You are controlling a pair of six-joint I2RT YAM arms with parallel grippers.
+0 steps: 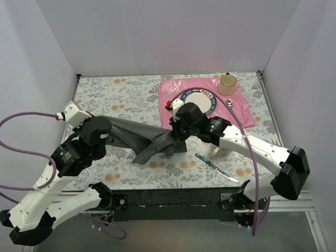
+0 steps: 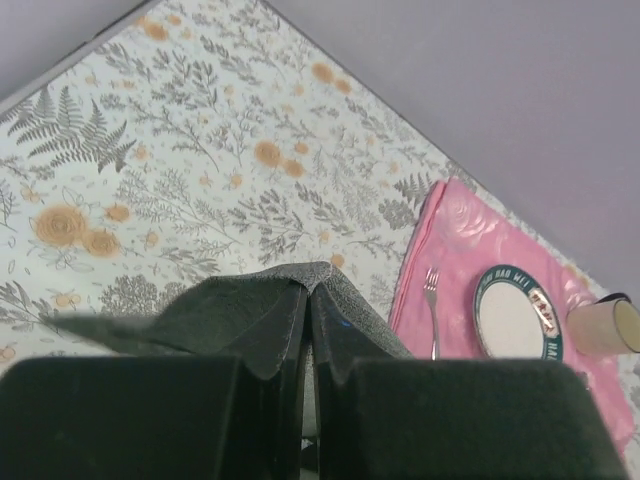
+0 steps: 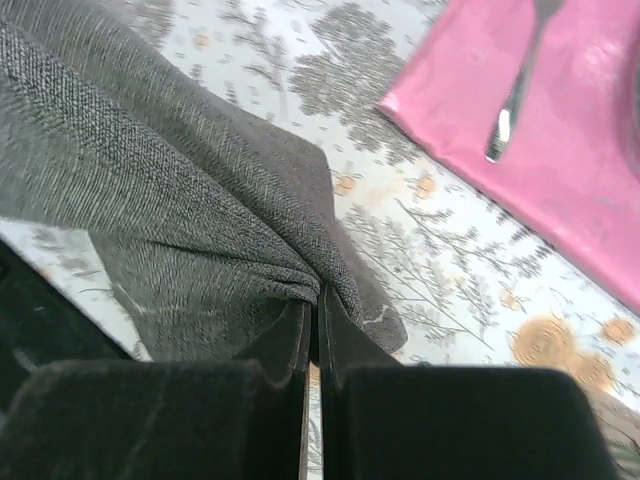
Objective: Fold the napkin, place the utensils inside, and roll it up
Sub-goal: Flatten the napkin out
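Observation:
The dark grey napkin [image 1: 149,140] hangs lifted and stretched between my two grippers over the floral table. My left gripper [image 1: 98,118] is shut on one edge of it; the cloth drapes over the fingertips in the left wrist view [image 2: 308,292]. My right gripper [image 1: 175,135] is shut on another bunched edge, seen in the right wrist view [image 3: 316,300]. A knife with a green handle [image 1: 216,167] lies on the table at front right. A fork [image 2: 432,310] lies on the pink mat left of the plate. A spoon [image 1: 231,105] lies on the mat right of the plate.
The pink placemat [image 1: 244,113] lies at the back right with a blue-rimmed plate [image 1: 198,100] and a yellow cup [image 1: 228,84] on it. White walls enclose the table on three sides. A purple cable loops left of the left arm.

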